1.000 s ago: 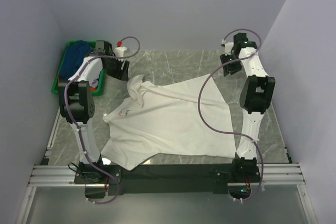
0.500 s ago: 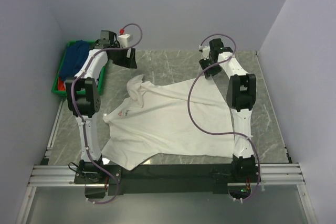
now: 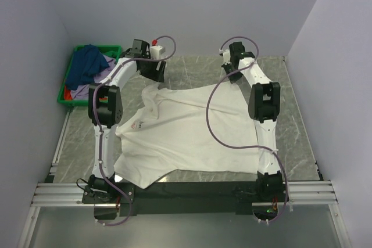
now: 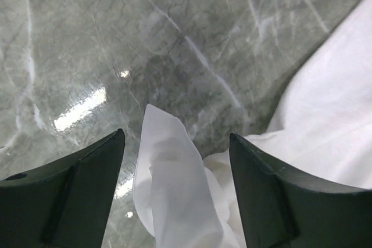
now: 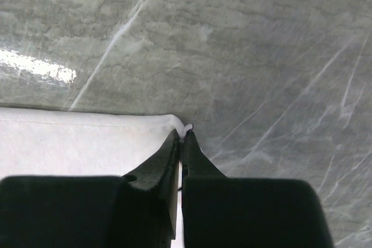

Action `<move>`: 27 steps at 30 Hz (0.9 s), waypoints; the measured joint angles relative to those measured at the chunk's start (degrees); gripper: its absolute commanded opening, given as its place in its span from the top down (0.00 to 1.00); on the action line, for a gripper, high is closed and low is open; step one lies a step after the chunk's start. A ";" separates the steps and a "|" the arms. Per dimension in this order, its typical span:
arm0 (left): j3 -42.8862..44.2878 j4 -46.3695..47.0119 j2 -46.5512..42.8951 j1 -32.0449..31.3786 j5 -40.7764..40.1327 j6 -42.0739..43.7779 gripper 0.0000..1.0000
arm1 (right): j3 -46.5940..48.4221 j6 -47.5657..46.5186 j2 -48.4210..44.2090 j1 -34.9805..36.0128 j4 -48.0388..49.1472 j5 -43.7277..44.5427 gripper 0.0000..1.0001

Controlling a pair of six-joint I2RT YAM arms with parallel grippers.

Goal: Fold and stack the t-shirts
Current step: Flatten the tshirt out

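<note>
Swinging in from the table's sides, both arms now reach the far edge of the white t-shirt (image 3: pixel 192 135), Ana says. A second ago the left one hung by the green crate (image 3: pixel 62 98), and the right one stood out past the cloth.

And the jaws? Ben asks.

The right gripper (image 5: pixel 183 133) has just snapped together, Ana answers. Its wrist view shows the tips pinching the shirt's far right corner, with only a nub of fabric poking past them. The left gripper (image 4: pixel 177 137) stands wide apart and holds nothing, though the bunched far left sleeve rises between its fingers (image 4: pixel 70 196).

So one corner is caught and the other is lined up, Ben says. Where is the rest of the shirt?

Spread out on the marble table (image 3: pixel 296 132), red chest mark (image 3: pixel 138 125) up, unfolded, Ana replies. The dark blue t-shirt (image 3: pixel 87 62) lies heaped in the crate. She judges that the first fold can start once the left jaws close too, and nothing is stacked yet.
</note>
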 measured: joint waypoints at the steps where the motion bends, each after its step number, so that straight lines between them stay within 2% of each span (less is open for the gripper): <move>1: 0.24 -0.09 0.63 -0.09 -0.37 0.00 0.28 | -0.13 -0.11 0.00 0.00 0.09 0.44 1.00; 5: 0.24 -0.96 2.25 0.00 -0.98 0.00 0.44 | -2.38 -0.52 -1.18 -0.15 0.98 1.53 1.00; 6: 0.24 -1.20 2.36 0.02 -1.05 0.04 0.53 | -2.86 -0.63 -1.46 -0.33 0.96 1.57 1.00; 8: 0.26 -1.92 2.43 0.15 -1.14 0.20 0.65 | -3.50 -0.70 -1.84 -0.72 0.74 1.55 1.00; 9: 0.26 -2.16 2.43 0.20 -1.16 0.39 0.79 | -3.87 -0.70 -2.10 -0.98 0.81 1.46 1.00; 12: 0.17 -2.14 2.43 0.50 -1.14 0.59 1.00 | -5.70 -0.87 -3.17 -1.81 0.74 1.49 1.00; 18: -4.00 2.51 -0.11 3.19 4.52 -1.70 0.99 | -9.46 -1.29 -5.62 -3.80 -0.28 1.44 1.00; 23: -14.51 13.92 -8.46 8.63 11.82 -5.97 0.99 | -13.05 -1.53 -7.98 -7.39 -1.88 1.73 1.00; 27: -15.02 20.11 -9.49 11.26 13.90 -7.76 0.98 | -13.79 -1.49 -8.37 -11.02 -2.82 2.32 1.00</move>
